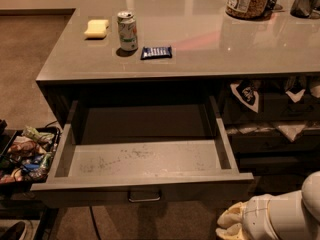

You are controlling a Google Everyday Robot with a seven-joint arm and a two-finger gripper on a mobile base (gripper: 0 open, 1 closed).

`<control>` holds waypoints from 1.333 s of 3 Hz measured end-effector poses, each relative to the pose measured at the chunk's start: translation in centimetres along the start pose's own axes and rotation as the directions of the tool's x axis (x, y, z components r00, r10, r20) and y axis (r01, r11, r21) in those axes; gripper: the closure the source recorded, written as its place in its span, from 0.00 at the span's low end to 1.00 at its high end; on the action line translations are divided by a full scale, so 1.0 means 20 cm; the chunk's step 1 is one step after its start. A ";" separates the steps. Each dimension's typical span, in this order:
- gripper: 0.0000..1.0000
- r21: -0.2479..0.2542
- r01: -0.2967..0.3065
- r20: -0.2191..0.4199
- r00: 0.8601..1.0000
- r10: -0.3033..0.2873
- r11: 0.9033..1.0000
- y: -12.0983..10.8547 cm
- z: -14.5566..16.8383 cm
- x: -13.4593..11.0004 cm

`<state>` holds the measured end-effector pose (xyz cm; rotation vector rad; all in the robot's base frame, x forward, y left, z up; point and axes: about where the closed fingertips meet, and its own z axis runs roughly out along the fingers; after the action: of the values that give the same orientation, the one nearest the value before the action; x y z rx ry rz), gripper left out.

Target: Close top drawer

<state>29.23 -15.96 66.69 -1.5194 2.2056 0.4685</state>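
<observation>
White end effector (227, 225) low beside open top drawer (200, 189)

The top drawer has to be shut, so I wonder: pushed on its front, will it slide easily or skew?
The top drawer looks empty, so it is probably light to push. It is wide with one central handle; a push far off-centre may skew it. The tool sits low, below the front's right corner.
</observation>
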 end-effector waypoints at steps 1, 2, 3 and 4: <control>0.88 0.032 0.003 0.086 0.996 -0.005 0.999 -0.01 0.06 0.00; 1.00 0.079 0.094 0.124 0.987 -0.103 0.992 -0.08 0.11 -0.04; 1.00 0.128 0.181 0.122 0.973 -0.196 0.975 -0.15 0.15 -0.11; 1.00 0.216 0.248 0.077 0.960 -0.270 0.944 -0.26 0.22 -0.24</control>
<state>36.29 -11.71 65.13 -1.6024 1.8738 0.2249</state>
